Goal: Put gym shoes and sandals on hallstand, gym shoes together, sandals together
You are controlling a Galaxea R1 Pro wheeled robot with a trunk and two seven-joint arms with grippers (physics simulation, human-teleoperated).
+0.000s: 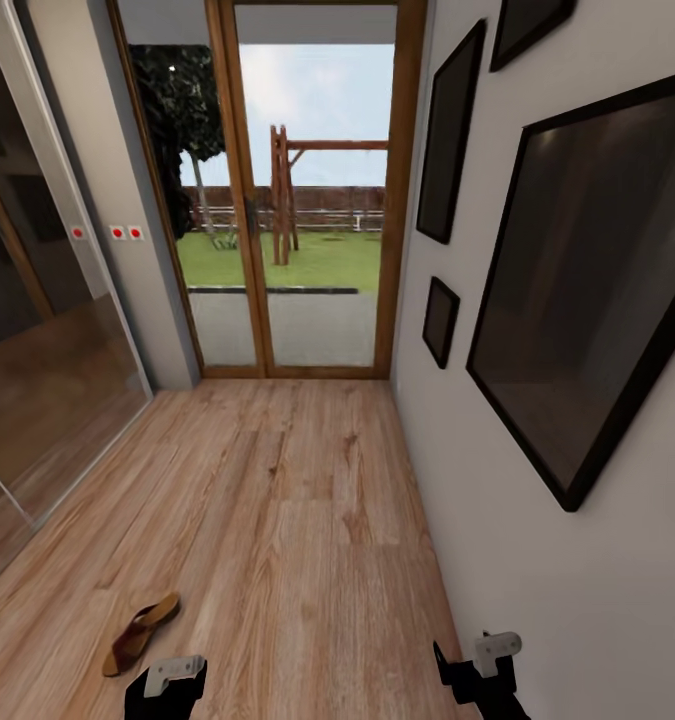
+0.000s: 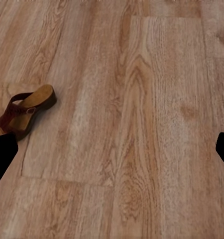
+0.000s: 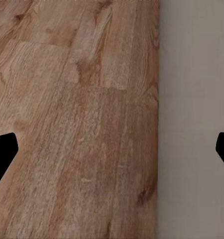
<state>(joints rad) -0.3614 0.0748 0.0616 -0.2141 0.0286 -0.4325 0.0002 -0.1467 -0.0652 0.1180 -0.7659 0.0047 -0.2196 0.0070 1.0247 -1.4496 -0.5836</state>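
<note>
While one sandal (image 1: 140, 633) lies on corridor floor (image 1: 297, 520) near left, just ahead of left end effector (image 1: 167, 680), both end effectors wide, empty. Right end effector (image 1: 482, 665) near right wall (image 1: 577, 600). Advice: lower left arm over sandal, grip across strap, lift level.

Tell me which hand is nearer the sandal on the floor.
Left. The left hand sits just beside the sandal, which lies ahead of it; the right hand is across the floor by the wall.
</note>
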